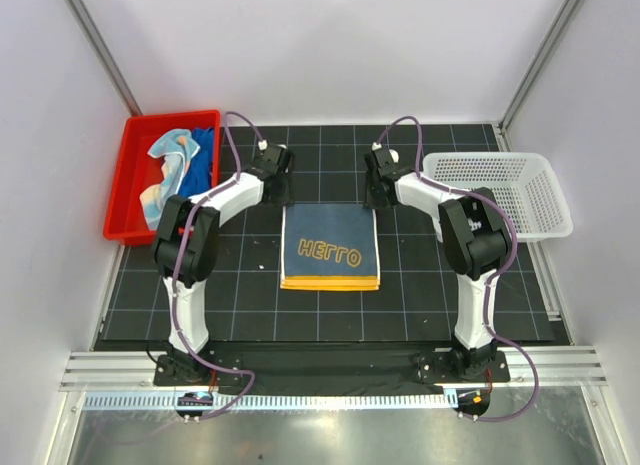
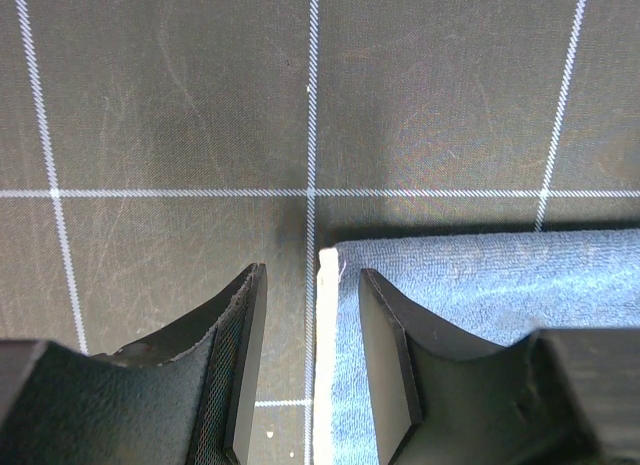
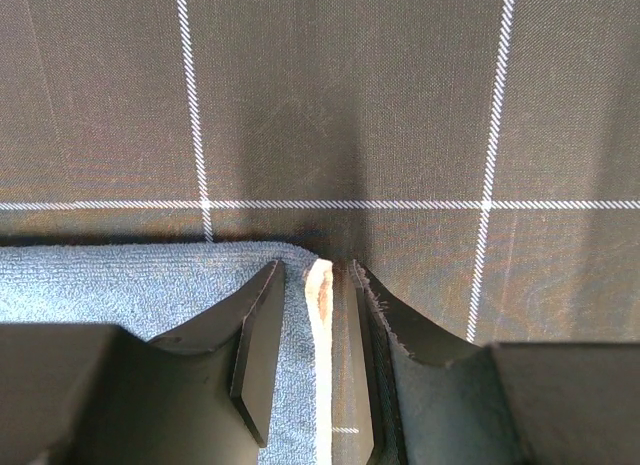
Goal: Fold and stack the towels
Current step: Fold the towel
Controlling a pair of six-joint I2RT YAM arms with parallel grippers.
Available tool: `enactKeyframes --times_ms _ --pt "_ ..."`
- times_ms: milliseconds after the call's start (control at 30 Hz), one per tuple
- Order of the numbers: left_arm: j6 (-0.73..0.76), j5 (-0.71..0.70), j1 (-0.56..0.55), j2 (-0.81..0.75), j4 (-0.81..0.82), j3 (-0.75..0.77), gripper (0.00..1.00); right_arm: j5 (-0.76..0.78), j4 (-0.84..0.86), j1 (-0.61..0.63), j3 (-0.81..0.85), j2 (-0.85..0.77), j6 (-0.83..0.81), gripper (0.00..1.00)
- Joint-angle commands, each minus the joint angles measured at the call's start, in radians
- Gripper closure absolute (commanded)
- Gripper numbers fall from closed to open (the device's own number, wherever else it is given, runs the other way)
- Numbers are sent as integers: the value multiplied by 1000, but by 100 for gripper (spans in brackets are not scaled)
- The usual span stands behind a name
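Observation:
A folded blue towel [image 1: 330, 247] with yellow lettering and an orange-yellow hem lies flat on the mat in the middle. My left gripper [image 1: 283, 195] stands at its far left corner, open. In the left wrist view the towel [image 2: 500, 285] has its pale side edge between the spread jaws of the left gripper [image 2: 315, 370], touching neither. My right gripper [image 1: 375, 195] is at the far right corner. There the towel [image 3: 120, 280] has its pale edge in the narrower gap of the right gripper [image 3: 313, 360], with the jaws not pressed on it. More towels, one blue [image 1: 203, 155] and one pale patterned [image 1: 168, 165], lie crumpled in the red tray.
The red tray [image 1: 125, 185] sits at the far left of the black gridded mat [image 1: 240, 305]. A white mesh basket [image 1: 500, 190] stands at the far right. White walls close in the back and sides.

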Motion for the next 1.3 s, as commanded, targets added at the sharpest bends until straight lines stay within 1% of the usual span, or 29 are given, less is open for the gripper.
enactKeyframes --times_ms 0,100,367,700,833,933,1100,1133,1200,1233,1267 --pt "6 13 6 18 35 2 54 10 26 -8 37 8 -20 62" --pt "2 19 7 18 38 2 55 -18 54 -8 20 -2 -28 62" --pt "-8 36 12 35 47 -4 55 -45 52 -6 16 10 -37 63" --pt "-25 48 15 67 70 -15 59 -58 58 -9 3 17 -43 66" --pt "-30 40 15 68 84 -32 60 -62 61 -9 -3 17 -45 68" --pt "-34 34 15 74 98 -39 63 -68 63 -9 -3 22 -46 70" --pt "-47 45 15 87 129 -48 66 -77 61 -11 3 24 -56 75" --pt "-50 51 16 93 132 -48 71 -77 63 -11 6 24 -56 77" --pt "-59 63 16 88 144 -61 75 -85 65 -12 3 21 -57 79" --pt "-66 66 16 85 159 -68 76 -91 65 -14 3 21 -56 82" --pt "-70 68 16 78 170 -74 83 -93 66 -14 3 21 -59 83"
